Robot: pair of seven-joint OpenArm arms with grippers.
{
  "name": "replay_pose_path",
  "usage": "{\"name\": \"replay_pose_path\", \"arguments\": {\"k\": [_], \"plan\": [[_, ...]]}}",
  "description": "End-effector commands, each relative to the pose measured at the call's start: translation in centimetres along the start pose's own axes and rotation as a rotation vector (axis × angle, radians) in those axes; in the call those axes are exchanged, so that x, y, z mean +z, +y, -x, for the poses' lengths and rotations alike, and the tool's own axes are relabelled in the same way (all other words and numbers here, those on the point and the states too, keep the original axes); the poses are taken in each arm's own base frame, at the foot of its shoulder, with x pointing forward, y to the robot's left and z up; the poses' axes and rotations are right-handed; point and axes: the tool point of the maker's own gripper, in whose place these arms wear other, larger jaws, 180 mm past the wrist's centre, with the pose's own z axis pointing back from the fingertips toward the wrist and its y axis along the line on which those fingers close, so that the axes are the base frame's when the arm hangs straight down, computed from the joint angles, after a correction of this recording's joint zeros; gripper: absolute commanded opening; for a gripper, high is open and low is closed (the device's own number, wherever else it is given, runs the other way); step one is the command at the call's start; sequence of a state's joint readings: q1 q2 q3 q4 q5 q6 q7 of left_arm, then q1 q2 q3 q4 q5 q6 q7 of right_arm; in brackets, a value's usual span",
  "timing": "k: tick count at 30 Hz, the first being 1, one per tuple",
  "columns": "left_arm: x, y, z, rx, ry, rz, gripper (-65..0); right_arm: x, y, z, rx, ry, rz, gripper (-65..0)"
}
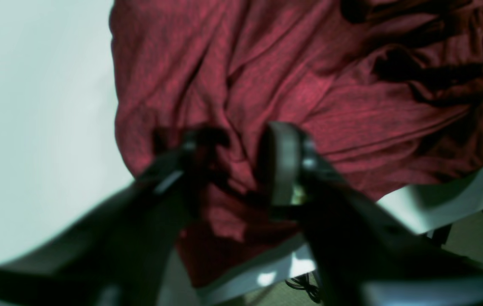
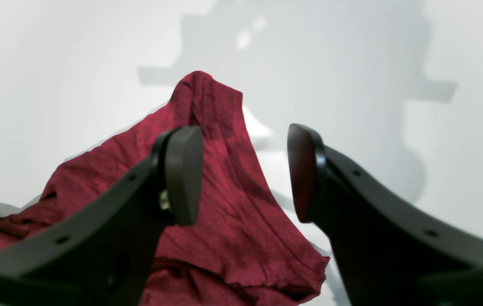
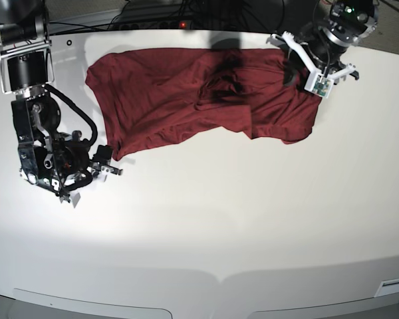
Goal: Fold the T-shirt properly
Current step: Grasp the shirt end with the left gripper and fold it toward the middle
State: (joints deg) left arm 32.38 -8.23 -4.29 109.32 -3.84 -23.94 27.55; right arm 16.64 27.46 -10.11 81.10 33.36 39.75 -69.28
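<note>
The dark red T-shirt [image 3: 186, 100] lies spread and wrinkled across the far half of the white table [image 3: 219, 232]. My left gripper [image 3: 294, 72] is at its right edge. In the left wrist view the left gripper [image 1: 233, 144] has its jaws apart, straddling a bunched fold of the T-shirt [image 1: 266, 76]. My right gripper [image 3: 112, 161] is open and empty, just beside the shirt's near left corner. In the right wrist view the right gripper [image 2: 245, 170] hovers over that pointed corner of the T-shirt [image 2: 233, 221], which pokes out past the left finger [image 2: 184, 170].
Cables [image 3: 186, 13] run behind the table's far edge. The table edge [image 1: 436, 199] shows close under the shirt in the left wrist view, with floor beyond. A small label [image 3: 392, 287] sits at the table's front right corner.
</note>
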Motion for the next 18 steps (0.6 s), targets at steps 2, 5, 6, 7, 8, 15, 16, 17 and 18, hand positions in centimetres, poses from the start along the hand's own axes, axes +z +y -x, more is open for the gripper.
{"name": "replay_pose_path", "arguments": {"k": [2, 5, 6, 7, 8, 15, 16, 17, 18], "plan": [[0.2, -0.1, -0.7, 0.003, -0.024, 0.004, -60.7, 1.1, -1.0, -1.1, 0.014, -0.035, 0.029, -32.9], [0.1, -0.9, -0.6, 0.013, -0.019, 0.030, -65.0, 1.1, -1.0, -1.2, 0.014, -0.036, 0.029, -32.9], [0.1, -1.4, -0.7, 0.036, -0.025, 0.049, -65.0, 1.1, -1.0, -1.2, 0.014, -0.036, 0.028, -32.9], [0.1, -2.0, -1.0, 0.068, -0.035, 0.078, -65.0, 1.2, -1.0, -1.2, 0.014, -0.037, 0.029, -32.9], [0.1, -2.7, -1.5, 0.099, -0.052, 0.110, -65.0, 1.2, -1.0, -1.2, 0.014, -0.038, 0.029, -32.9], [2.0, -10.4, -6.8, 0.162, -0.209, 0.405, -65.0, 1.2, -1.0, -1.3, 0.014, -0.044, 0.028, -32.9], [2.1, -11.4, -6.9, 0.159, -0.213, 0.437, -65.0, 1.2, -1.0, -1.3, 0.014, -0.044, 0.028, -32.9], [2.2, -12.5, -7.0, 0.157, -0.213, 0.467, -65.0, 1.2, -1.0, -1.3, 0.014, -0.043, 0.029, -32.9], [2.3, -13.5, -6.9, 0.150, -0.208, 0.491, -65.0, 1.2, -1.0, -1.3, 0.014, -0.043, 0.028, -32.9]]}}
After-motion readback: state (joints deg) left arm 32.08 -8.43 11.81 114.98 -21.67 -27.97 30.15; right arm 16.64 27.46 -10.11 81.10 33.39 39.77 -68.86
